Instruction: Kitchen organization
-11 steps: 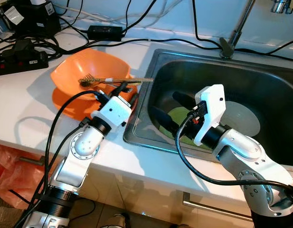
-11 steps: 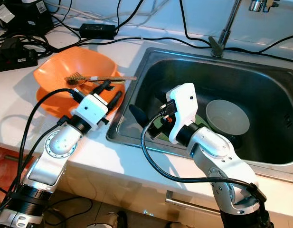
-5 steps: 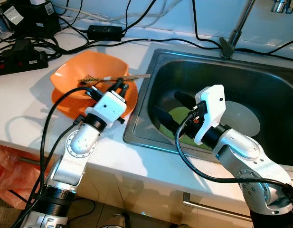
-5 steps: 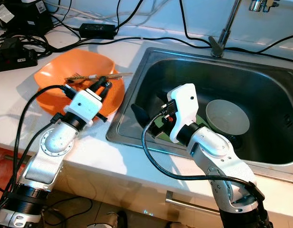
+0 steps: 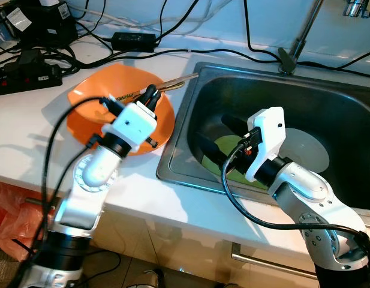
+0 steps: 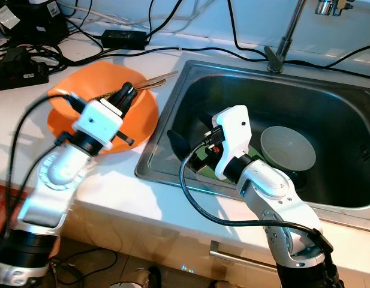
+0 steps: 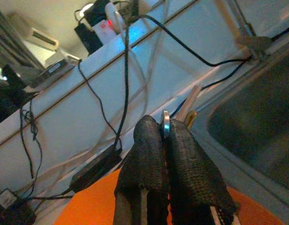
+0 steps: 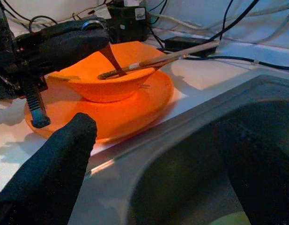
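An orange bowl sits on an orange plate on the white counter, left of the sink. A wooden-handled brush lies across the bowl, its handle reaching over the sink's edge. My left gripper is shut above the bowl, with a thin thing pinched between its fingers. My right gripper hangs open inside the sink, above a green flat thing. Beside it in the sink rests a white bowl.
The steel sink takes up the right half, with a faucet behind it. Black cables, an adapter and a power strip crowd the back of the counter. A cabinet handle shows below.
My left gripper has swung up and toward the back with a thin thing between its fingers. The bowl has stayed on the plate and the brush handle now points over the sink. The right arm holds still.
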